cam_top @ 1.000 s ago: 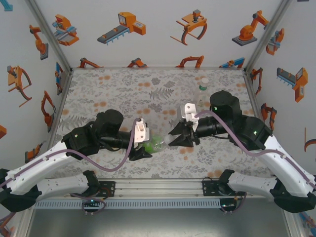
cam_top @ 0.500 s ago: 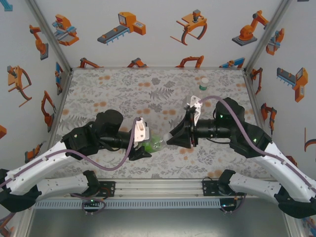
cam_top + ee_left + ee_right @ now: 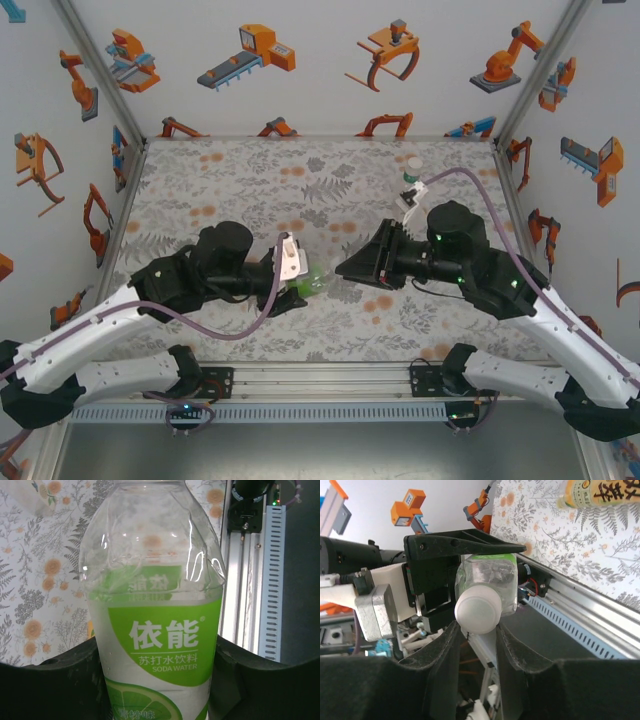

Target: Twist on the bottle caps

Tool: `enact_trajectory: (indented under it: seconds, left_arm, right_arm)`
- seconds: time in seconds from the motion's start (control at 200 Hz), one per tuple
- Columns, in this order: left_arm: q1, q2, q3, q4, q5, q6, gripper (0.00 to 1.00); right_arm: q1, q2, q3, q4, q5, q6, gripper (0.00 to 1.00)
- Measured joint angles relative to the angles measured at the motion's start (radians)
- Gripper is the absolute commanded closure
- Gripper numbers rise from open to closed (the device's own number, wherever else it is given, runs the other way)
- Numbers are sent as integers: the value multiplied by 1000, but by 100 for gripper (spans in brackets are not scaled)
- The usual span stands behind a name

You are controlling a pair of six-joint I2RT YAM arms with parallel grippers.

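My left gripper (image 3: 300,283) is shut on the short green bottle (image 3: 318,287), which lies level and points right. In the left wrist view that green bottle (image 3: 157,630) stands between the black fingers (image 3: 50,685), its green soda-water label facing the camera. A whitish cap (image 3: 477,611) sits on its neck. My right gripper (image 3: 476,626) is shut on that cap, a fingertip touching each side, and meets the bottle's mouth in the top view (image 3: 345,268). The slim clear bottle (image 3: 412,172) stands at the back right. The amber bottle (image 3: 600,492) lies on the mat.
The floral mat (image 3: 250,190) covers the table. An aluminium rail (image 3: 320,380) runs along the near edge. The enclosure walls (image 3: 300,60) carry robot stickers. The slim clear bottle stands just behind my right wrist.
My right wrist has rolled around the cap, its white camera mount swinging from above the gripper towards the back right. The left gripper has kept the green bottle almost still.
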Motion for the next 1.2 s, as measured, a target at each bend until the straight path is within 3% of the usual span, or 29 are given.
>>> enact_trajectory:
  seconds: [0.145, 0.285, 0.421, 0.536, 1.051, 1.197]
  left_arm:
    - [6, 6, -1, 0, -16, 2, 100]
    - [5, 7, -1, 2, -19, 6, 100]
    - [-2, 7, -1, 1, -13, 16, 100]
    - [-3, 14, -1, -2, -21, 16, 100]
    - [-4, 26, -1, -3, -66, 13, 100]
    - [-3, 28, -1, -2, -72, 8, 100]
  right_arm:
    - [0, 13, 2, 0, 16, 20, 67]
    - [0, 47, 48, -34, 27, -29, 58]
    - [-3, 77, 69, -36, 38, -60, 57]
    - [-5, 84, 69, -41, 40, -73, 63]
    - [-7, 85, 69, -55, 54, -78, 59]
    - [-7, 85, 69, -60, 60, -78, 67]
